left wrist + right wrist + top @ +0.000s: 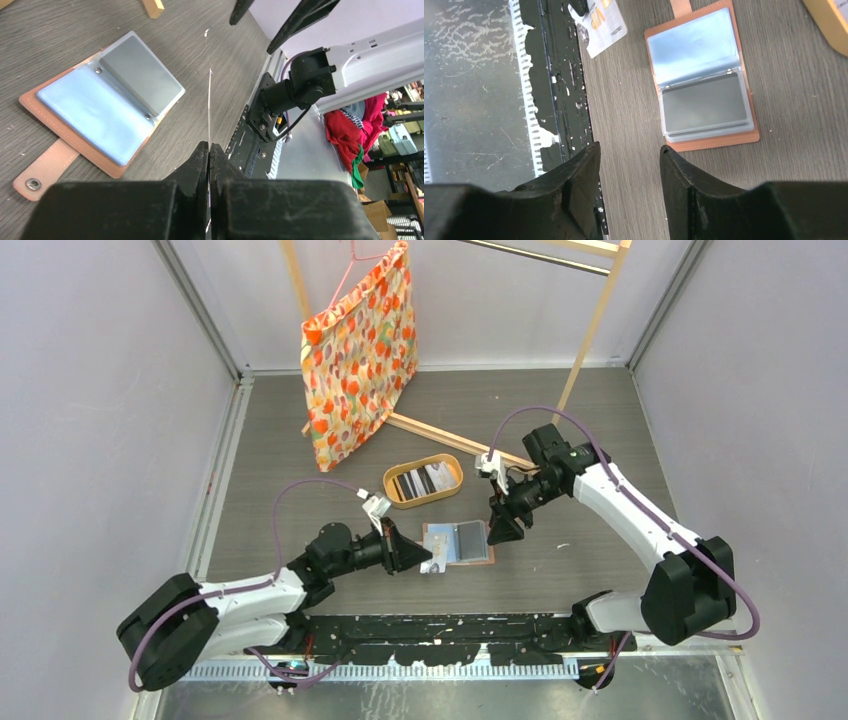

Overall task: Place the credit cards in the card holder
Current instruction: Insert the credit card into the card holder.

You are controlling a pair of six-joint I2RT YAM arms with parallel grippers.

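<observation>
The card holder (462, 542) lies open on the table, salmon-tan with a light-blue pocket and a grey pocket; it also shows in the left wrist view (100, 105) and the right wrist view (701, 80). My left gripper (424, 560) is shut on a white credit card (434, 566) over the holder's front-left corner. The card shows edge-on in the left wrist view (209, 100), rising from my shut left gripper (209, 147), and flat in the right wrist view (600, 22). My right gripper (500, 532) is open and empty at the holder's right edge, its fingers (630, 150) apart above bare table.
An oval wooden tray (388, 482) with several more credit cards (425, 480) sits just behind the holder; its corner shows in the right wrist view (831, 22). A floral bag (360, 350) hangs on a wooden rack (455, 443) at the back. The black base rail (450, 635) runs along the near edge.
</observation>
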